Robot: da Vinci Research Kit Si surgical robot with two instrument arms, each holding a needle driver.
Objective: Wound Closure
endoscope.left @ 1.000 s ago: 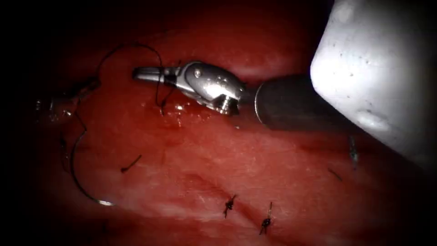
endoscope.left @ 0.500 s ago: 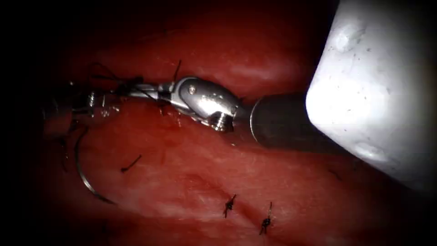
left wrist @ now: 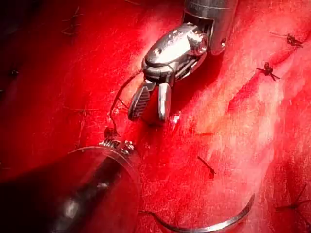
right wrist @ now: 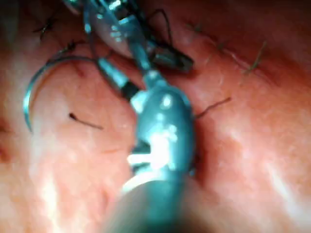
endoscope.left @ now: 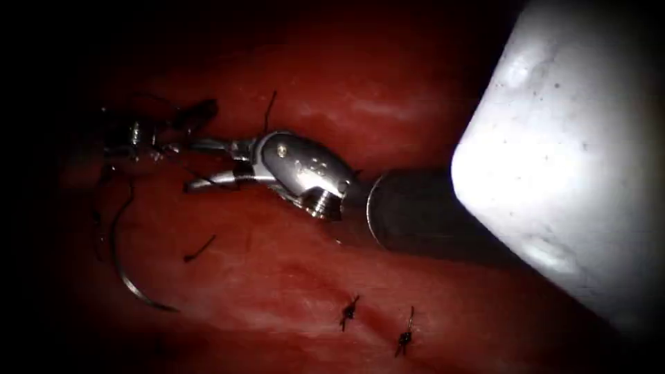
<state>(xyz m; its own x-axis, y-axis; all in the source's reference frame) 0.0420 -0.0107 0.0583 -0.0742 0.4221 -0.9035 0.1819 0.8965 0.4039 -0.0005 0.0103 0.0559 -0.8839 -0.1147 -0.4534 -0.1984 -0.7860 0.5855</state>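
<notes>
Right now, from where I am standing:

Right tool (endoscope.left: pixel 194 166): it is reaching in from the right, across the tissue (endoscope.left: pixel 429 284), with its tip pointing left.
Right jaws: they are standing spread apart and are gripping nothing; in the left wrist view (left wrist: pixel 149 114) bare tissue is showing between them, and in the right wrist view (right wrist: pixel 124 65) they are also fanning out.
Left tool (endoscope.left: pixel 138 131): it is sitting in the dim far left, just beyond the right tool's tip; its shaft end is looming close in its own view (left wrist: pixel 116 144).
Left grip: I cannot tell whether it is holding anything.
Thread (left wrist: pixel 119 94): a thin dark strand is curving from beside the left tool's tip up to the right tool's wrist; it is not lying between the spread jaws.
Needle (endoscope.left: pixel 125 280): it is lying free on the tissue's surface, left of the cut (endoscope.left: pixel 315 277), below both tools, and neither tool is holding it. Its whole curve is showing in the left wrist view (left wrist: pixel 209 226), and it is showing as an arc in the right wrist view (right wrist: pixel 31 94).
Cut end (endoscope.left: pixel 199 249): a short dark piece is lying loose on the tissue between the needle and the right tool.
Knots (endoscope.left: pixel 348 313): two tied stitches are sitting side by side along the cut, well apart from both tools.
Fluid (endoscope.left: pixel 277 228): none is showing; the tissue itself is red.
</notes>
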